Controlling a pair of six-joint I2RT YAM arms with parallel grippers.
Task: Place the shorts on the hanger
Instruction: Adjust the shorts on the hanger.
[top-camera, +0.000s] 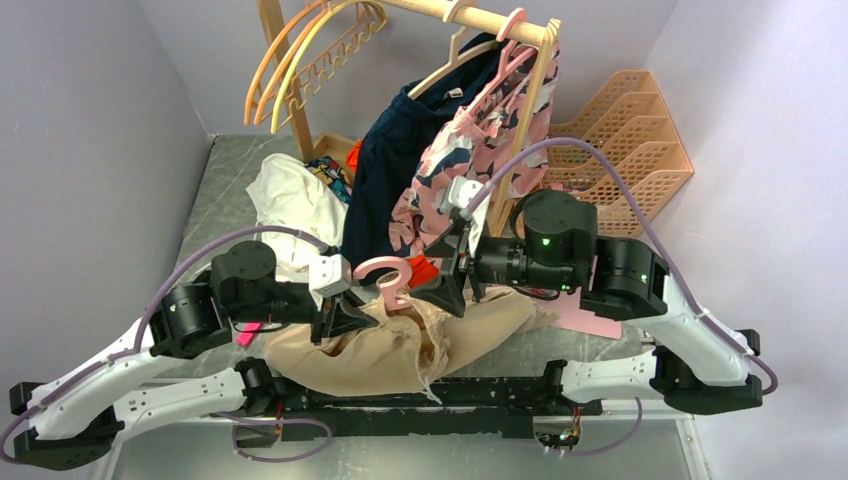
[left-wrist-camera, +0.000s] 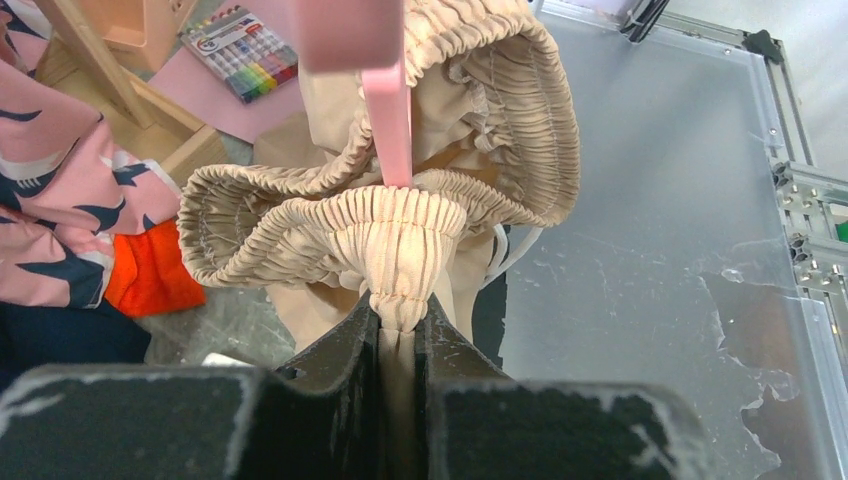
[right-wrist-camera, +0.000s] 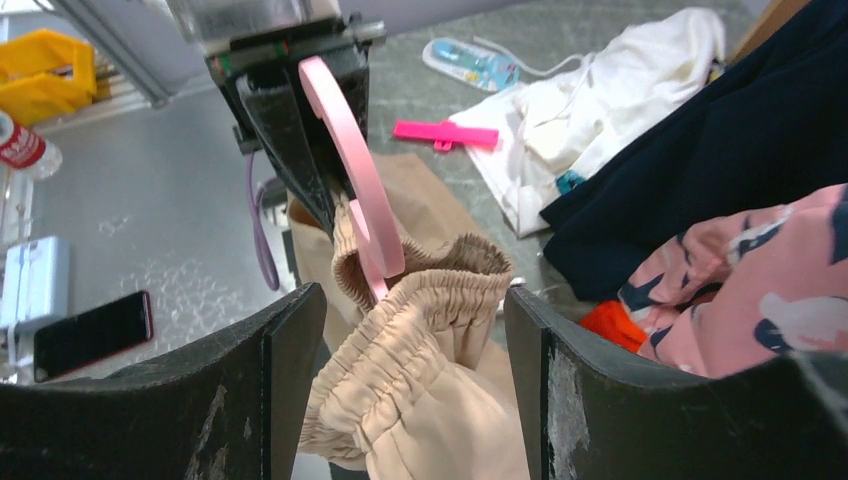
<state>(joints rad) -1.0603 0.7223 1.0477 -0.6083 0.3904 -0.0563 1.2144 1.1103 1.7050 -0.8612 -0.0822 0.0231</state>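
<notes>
**Between the arms, mid-table: one pinch carries it all**

Left gripper (left-wrist-camera: 400, 308) is pinching a bunched fold of the waistband (left-wrist-camera: 400, 215), jaws squeezed close on the cloth. Right gripper (right-wrist-camera: 412, 297) stands spread, fingers either side of the shorts (right-wrist-camera: 420, 400) and, as far as I can see, not touching them. The shorts slump on the table (top-camera: 230, 170) at 6 o'clock of the rack (top-camera: 500, 20), waistband raised, legs heaped below.

The hanger (right-wrist-camera: 348, 160) pokes up out of the waistband, its hook at 1 o'clock of the left gripper in the top view. Whether anything grips it, I can't tell.

That's the danger. With only cloth around it, the hanger may tip or slide out. A tug from the left could slip the elastic off the bar. It could also drag the heap toward the table edge at 6 o'clock. And the right fingers, closing, could catch fabric alone and miss the plastic.
</notes>
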